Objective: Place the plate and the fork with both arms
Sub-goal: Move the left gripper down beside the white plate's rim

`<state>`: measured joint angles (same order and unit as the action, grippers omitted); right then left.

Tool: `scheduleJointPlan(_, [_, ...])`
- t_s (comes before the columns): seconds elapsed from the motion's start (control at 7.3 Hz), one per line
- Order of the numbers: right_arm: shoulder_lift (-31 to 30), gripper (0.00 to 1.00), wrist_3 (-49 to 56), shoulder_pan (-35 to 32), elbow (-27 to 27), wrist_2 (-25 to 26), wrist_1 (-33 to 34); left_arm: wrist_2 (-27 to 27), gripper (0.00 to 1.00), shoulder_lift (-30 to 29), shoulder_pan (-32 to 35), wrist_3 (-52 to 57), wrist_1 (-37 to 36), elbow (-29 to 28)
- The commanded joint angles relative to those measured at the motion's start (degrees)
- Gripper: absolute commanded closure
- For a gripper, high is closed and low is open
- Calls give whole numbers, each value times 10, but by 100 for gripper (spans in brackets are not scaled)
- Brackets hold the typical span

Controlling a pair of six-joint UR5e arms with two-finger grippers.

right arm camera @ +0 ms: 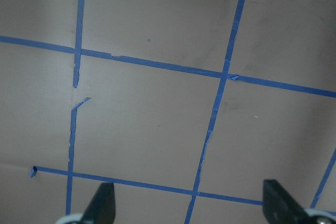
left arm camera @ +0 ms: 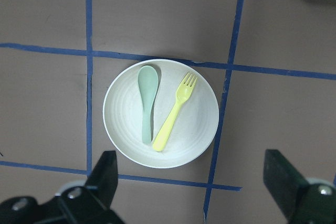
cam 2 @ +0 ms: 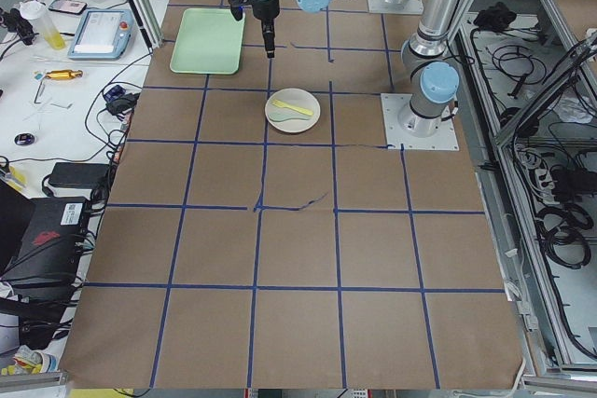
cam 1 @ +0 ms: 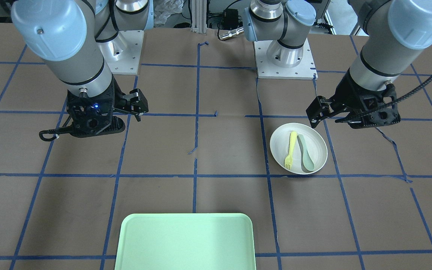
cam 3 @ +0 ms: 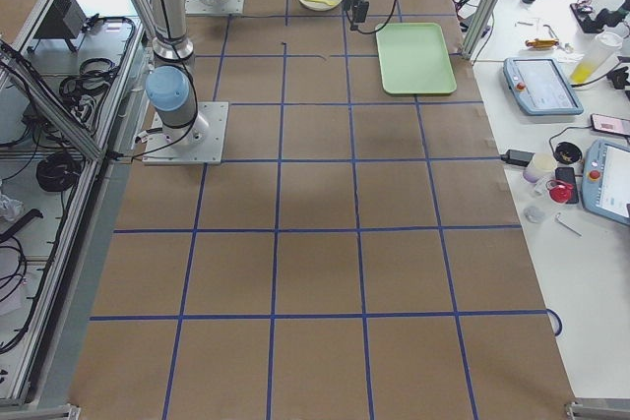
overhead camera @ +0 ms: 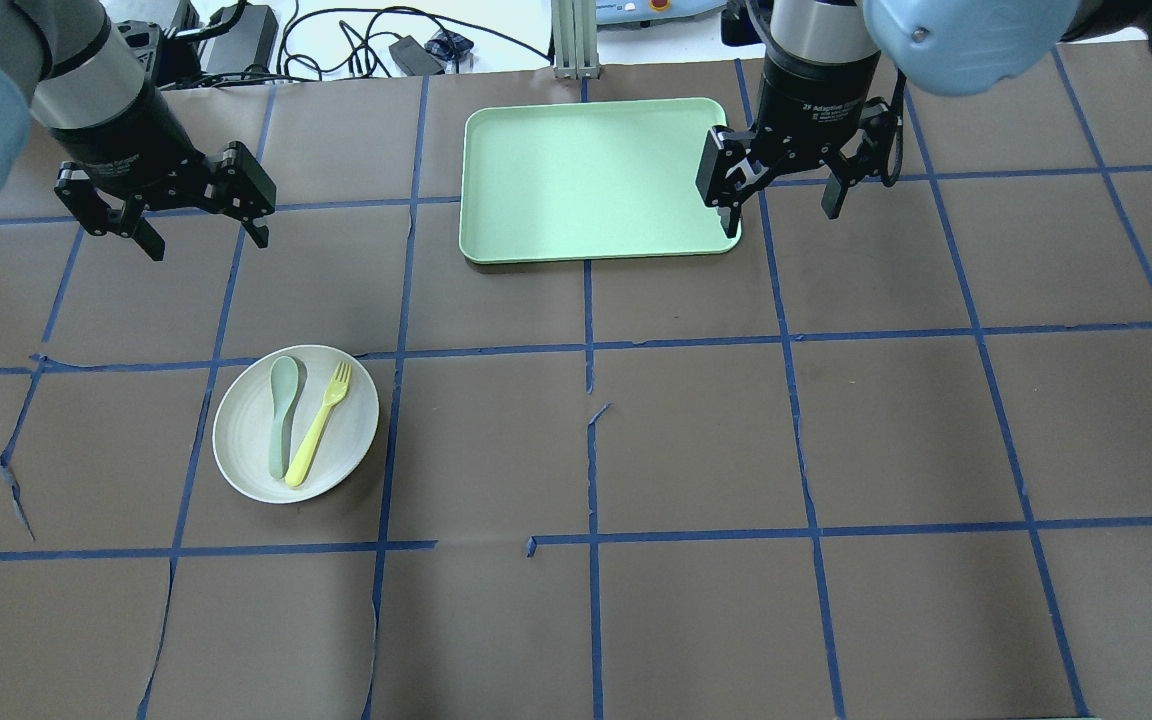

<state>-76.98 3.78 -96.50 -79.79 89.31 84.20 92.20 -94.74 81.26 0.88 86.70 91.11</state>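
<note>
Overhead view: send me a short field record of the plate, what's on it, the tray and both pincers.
plate: off-white, round, on the table on the robot's left side
fork: yellow, lying in the plate, beside the spoon
spoon: grey-green, in the plate, on the fork's left in this view
tray: mint green, far centre, apart from the plate
left pincer: open, holding nothing, above the table beyond the plate
right pincer: open, holding nothing, by the tray's right edge
</note>
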Motion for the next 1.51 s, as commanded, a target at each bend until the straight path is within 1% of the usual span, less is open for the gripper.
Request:
scheduleJointPlan(0.0, [1,0,0,0,-3,-2,-1,-3,0,0,-43,35,-4,29])
scheduleJointPlan(0.14, [0,0,0,0,-3,1,-2,-4,0,-4,-78,73,-23,42])
scheduleJointPlan(0.27, [0,0,0,0,-3,-2,-3,-7,0,-5,-102,84,-42,60])
scheduleJointPlan(0.41, [0,0,0,0,-3,0,-2,-10,0,-12,-116,84,-100,97])
scheduleJointPlan(0.55, [1,0,0,0,-3,1,1,-7,0,-17,-123,96,-165,150])
scheduleJointPlan(0.68, [1,0,0,0,-4,-1,0,-6,0,-25,-134,141,-207,187])
scheduleJointPlan(0.96, [1,0,0,0,-7,0,0,-11,12,-36,-167,190,-210,201])
scheduleJointPlan(1.23, [0,0,-2,0,-14,-1,1,-14,13,-57,-172,213,-211,234])
scheduleJointPlan(1.37, [0,0,-1,-1,-18,1,1,-27,13,-66,-172,214,-210,239])
